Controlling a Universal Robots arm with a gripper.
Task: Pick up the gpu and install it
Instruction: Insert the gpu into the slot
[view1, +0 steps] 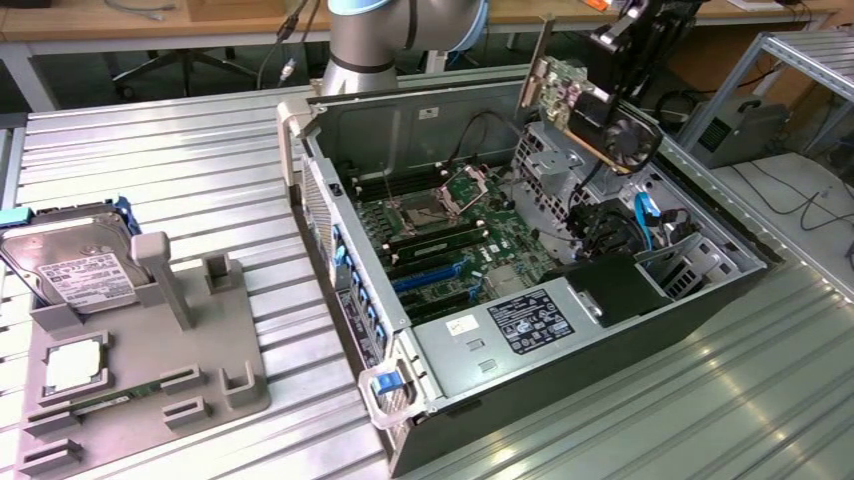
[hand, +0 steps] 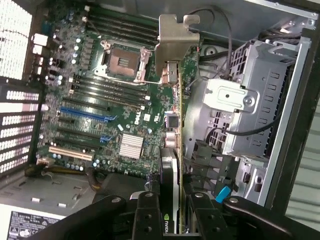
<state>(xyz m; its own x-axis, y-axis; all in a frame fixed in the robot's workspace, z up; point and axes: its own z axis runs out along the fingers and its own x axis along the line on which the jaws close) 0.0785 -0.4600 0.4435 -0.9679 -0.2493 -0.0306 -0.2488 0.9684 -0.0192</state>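
Currently the tool (hand: 172, 216) pinches the gpu (hand: 169, 165): in the wrist view one dark finger (hand: 147, 212) presses on each flat face, with the card seen edge-on between them. In the exterior view the tool (view1: 630, 38) holds the gpu (view1: 601, 115) in the air, clear of all parts, above the far corner of the open computer case (view1: 721, 285) on the exterior view's right. The card hangs tilted, with its round fan facing the exterior camera and its silver bracket (hand: 172, 42) at the end farthest from the tool.

Below the gpu, a grey metal drive cage (hand: 255, 100) sits just beside the green motherboard (hand: 100, 100). The motherboard carries an open processor socket (hand: 122, 60), rows of dark memory slots, blue expansion slots (hand: 82, 114) and a small finned silver heatsink (hand: 131, 145). A labelled power supply (view1: 521, 320) occupies the near end of the case.

The case lies on its side on a ribbed metal tabletop (view1: 160, 140). Well apart from it, on the exterior view's left, a grey holder (view1: 214, 360) carries a silver hard drive (view1: 74, 275) standing tilted.
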